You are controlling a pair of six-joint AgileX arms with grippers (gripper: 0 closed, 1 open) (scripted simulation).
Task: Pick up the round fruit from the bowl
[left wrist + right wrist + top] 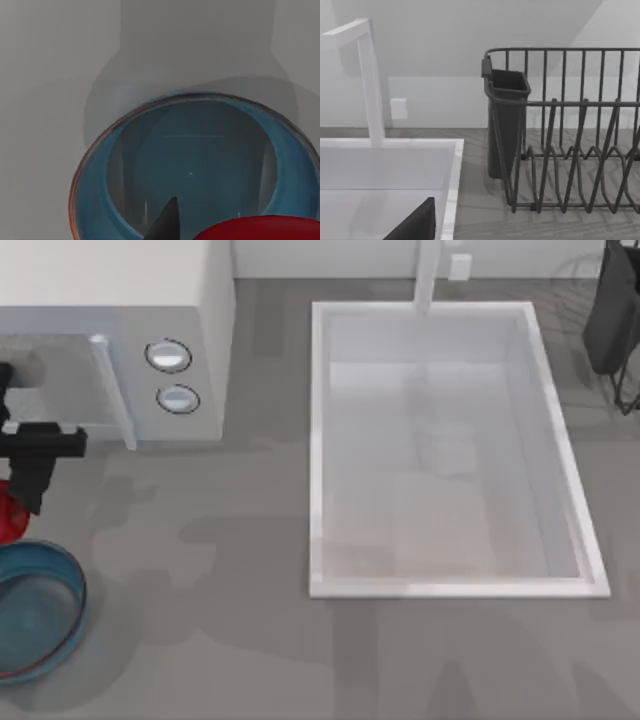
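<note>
Left gripper (22, 502): at the table's left edge, above the bowl's far rim, clenched on the round fruit (10, 515). Fruit partly hidden by the fingers, cut off by the frame. Bowl (62, 570): blue, on grey table (220, 640), open surface toward the sink (320, 440). Right arm parked near the dish rack (570, 150).

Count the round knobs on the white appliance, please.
2. The upper knob and the lower knob sit stacked on the appliance, at the table's left.

Left pincer (28, 502) matt black, blocky, with a crossbar; right arm (612, 310) dark grey, angular.
</note>
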